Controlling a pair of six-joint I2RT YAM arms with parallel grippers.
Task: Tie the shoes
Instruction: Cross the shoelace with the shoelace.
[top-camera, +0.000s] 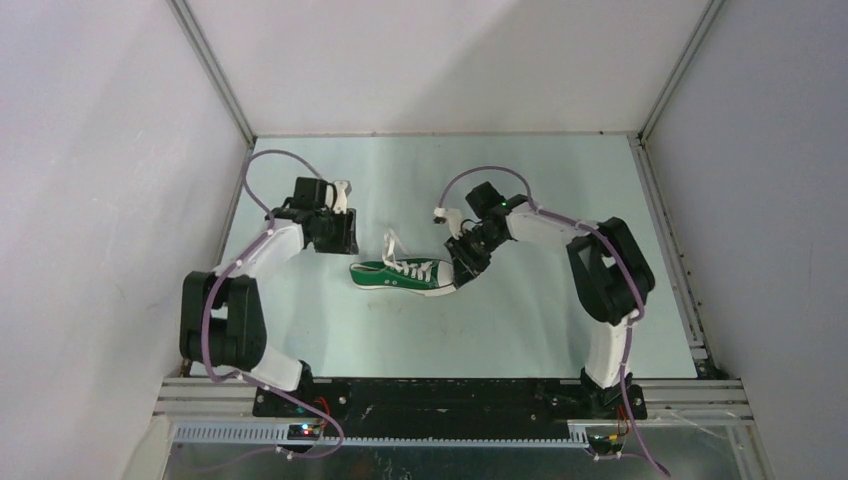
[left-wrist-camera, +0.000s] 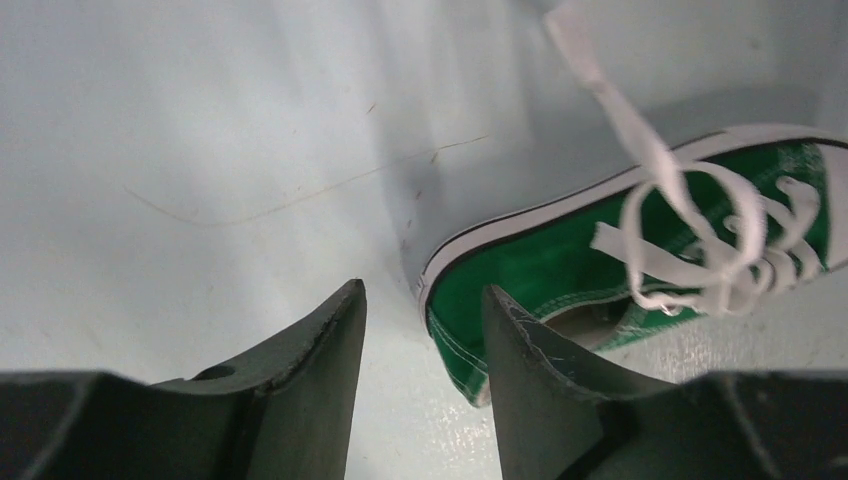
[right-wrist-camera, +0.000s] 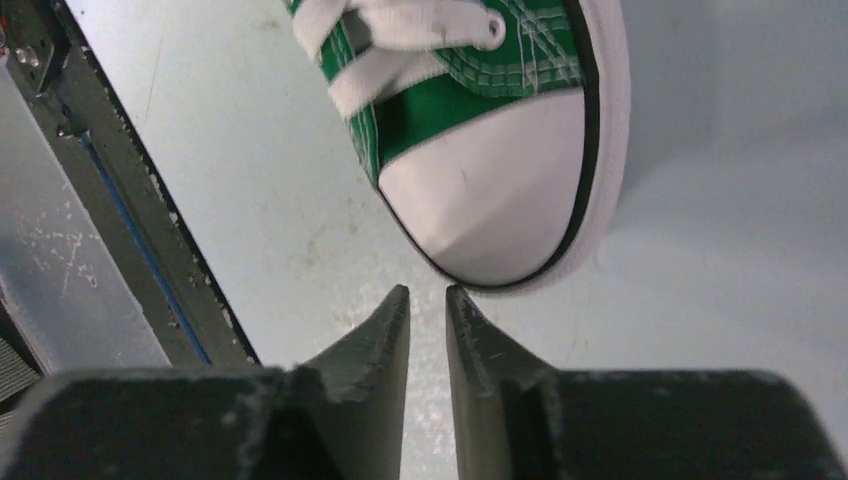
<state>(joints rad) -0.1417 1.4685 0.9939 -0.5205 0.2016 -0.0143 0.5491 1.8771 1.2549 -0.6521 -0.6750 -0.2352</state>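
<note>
Green canvas low-top sneaker (top-camera: 405, 274), white laces (left-wrist-camera: 660, 170) loose | left gripper (left-wrist-camera: 422, 292): jaws apart, empty, by heel | right gripper (right-wrist-camera: 428, 290): jaws nearly together, empty, at toe | suggest: pinch lace ends separately

Found no legible text, label, brand mark, number or sign in any of the three views; made out none on the green sneaker (top-camera: 405, 276) and none on the counter (top-camera: 540, 335).
</note>
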